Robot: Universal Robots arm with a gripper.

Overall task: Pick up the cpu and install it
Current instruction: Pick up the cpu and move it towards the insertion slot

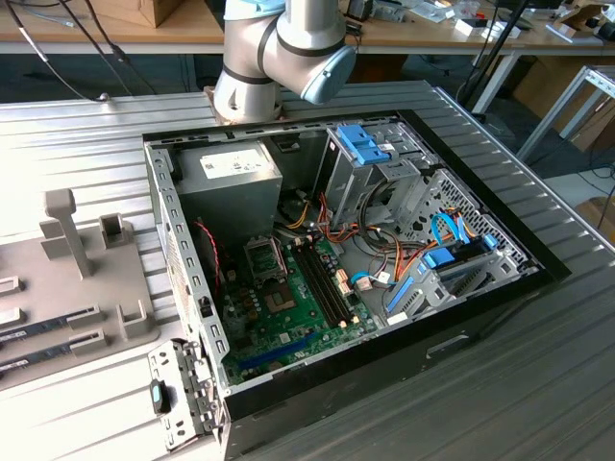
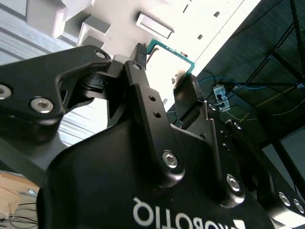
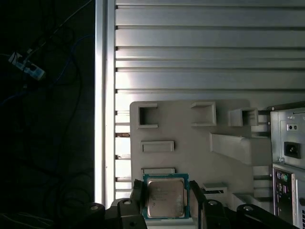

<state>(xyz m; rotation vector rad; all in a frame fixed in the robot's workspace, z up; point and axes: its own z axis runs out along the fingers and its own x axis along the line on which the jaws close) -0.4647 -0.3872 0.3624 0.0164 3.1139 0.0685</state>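
The cpu [image 3: 165,196] is a small square chip with a silver-grey metal top and a green rim. It sits between the two black fingers of my gripper [image 3: 166,202], which is shut on its edges. In the second wrist view the cpu's green edge [image 2: 164,46] spans the gap of the gripper [image 2: 164,64]. The chip hangs above a grey fixture plate [image 3: 190,152] with moulded holders. In the exterior view the dark socket frame [image 1: 264,257] lies on the green motherboard [image 1: 298,322] inside the open computer case [image 1: 480,307], and the arm [image 1: 279,48] reaches out of frame.
The grey fixture plate [image 1: 86,288] lies at the exterior view's left of the case on the ribbed metal table [image 1: 500,403]. A grey power-supply box [image 1: 231,187], drive cages [image 1: 380,158] and loose cables fill the case. The case's rear panel [image 3: 288,157] stands beside the plate.
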